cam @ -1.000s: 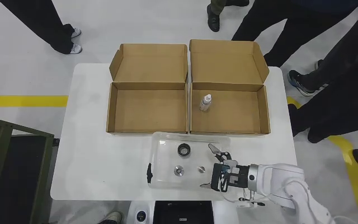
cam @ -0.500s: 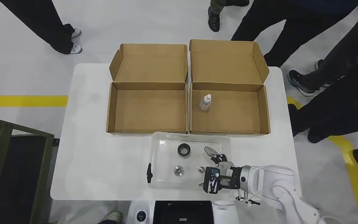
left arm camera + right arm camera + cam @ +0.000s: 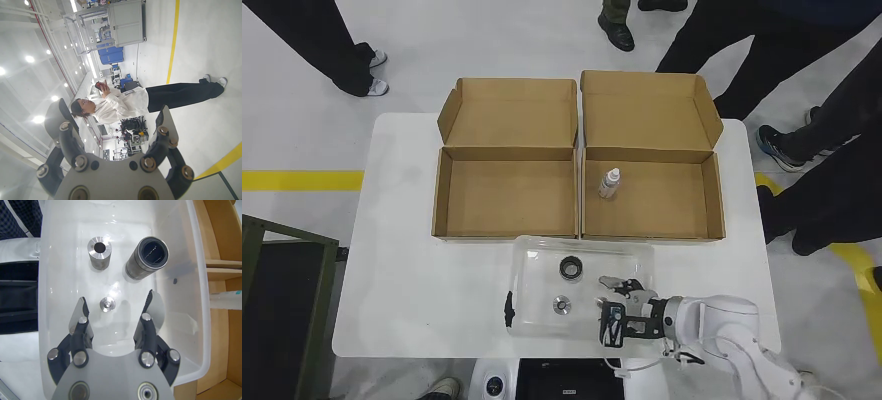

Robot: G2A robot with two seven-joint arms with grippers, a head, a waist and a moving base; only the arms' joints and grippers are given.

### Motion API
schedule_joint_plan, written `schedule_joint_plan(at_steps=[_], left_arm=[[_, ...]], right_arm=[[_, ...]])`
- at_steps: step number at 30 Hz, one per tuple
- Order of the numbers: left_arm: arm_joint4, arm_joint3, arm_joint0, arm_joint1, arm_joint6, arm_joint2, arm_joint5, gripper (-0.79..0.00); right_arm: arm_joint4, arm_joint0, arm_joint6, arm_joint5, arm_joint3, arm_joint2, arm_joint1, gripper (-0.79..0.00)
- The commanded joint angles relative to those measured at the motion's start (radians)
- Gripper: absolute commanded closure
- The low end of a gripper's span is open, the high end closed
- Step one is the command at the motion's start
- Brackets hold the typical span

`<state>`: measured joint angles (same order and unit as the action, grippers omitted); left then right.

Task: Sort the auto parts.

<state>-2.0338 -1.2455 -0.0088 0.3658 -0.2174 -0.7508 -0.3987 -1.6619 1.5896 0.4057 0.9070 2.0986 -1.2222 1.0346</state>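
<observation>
Top view: right pincer (image 3: 609,305) has slid along the bin (image 3: 532,246) toward its middle over the last second, away from the bin's end wall. The arm came with it. The parts, the boxes and the bottle stay put.

The bin is clear plastic, a rounded rectangle with glossy walls, on the white table (image 3: 402,250). Three metal parts stand in it:
- stud (image 3: 107,304): small, round, shiny, with a flat head and a dimple in the centre.
- cylinder (image 3: 99,254): plain steel, matte sides, a polished top face with a dark bore.
- bearing (image 3: 146,258): larger grey sleeve, grooved rings round it, black inner rim, hollow.

The right pincer's fingers are thin metal plates with toothed black pads. They are spread wide and pinch nothing. The stud lies between them just behind the tips, closer to one pad and touching neither. The cylinder and bearing stand side by side beyond the tips, apart from each other.

Left pincer (image 3: 112,106) points about level into the room, spread, nothing in it.

Behind the bin are two brown cardboard boxes with their lids folded back. The left box (image 3: 507,195) has a bare floor. The right box (image 3: 672,205) holds a small pale bottle (image 3: 610,182). A small black piece (image 3: 508,308) lies on the table against the bin's outer wall.
</observation>
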Motion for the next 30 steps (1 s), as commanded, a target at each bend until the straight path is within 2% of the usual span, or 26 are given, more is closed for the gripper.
schedule_joint_plan(at_steps=[1, 3, 8, 19, 30], left_arm=[[0.0, 0.0, 0.0, 0.0, 0.0, 0.0, 0.0, -0.785], [0.0, 0.0, 0.0, 0.0, 0.0, 0.0, 0.0, -0.785], [0.0, 0.0, 0.0, 0.0, 0.0, 0.0, 0.0, -0.785], [0.0, 0.0, 0.0, 0.0, 0.0, 0.0, 0.0, -0.785], [0.0, 0.0, 0.0, 0.0, 0.0, 0.0, 0.0, -0.785]], right_arm=[[-0.008, -0.005, 0.008, 0.0, -0.004, 0.009, -0.001, -0.462], [-0.015, -0.009, 0.017, 0.003, -0.009, 0.016, -0.001, -0.462], [-0.026, -0.022, 0.029, 0.005, -0.016, 0.032, -0.003, -0.394], [-0.051, -0.054, 0.044, -0.001, -0.035, 0.08, -0.002, -0.36], [-0.067, -0.081, 0.05, -0.006, -0.057, 0.107, -0.003, -0.259]])
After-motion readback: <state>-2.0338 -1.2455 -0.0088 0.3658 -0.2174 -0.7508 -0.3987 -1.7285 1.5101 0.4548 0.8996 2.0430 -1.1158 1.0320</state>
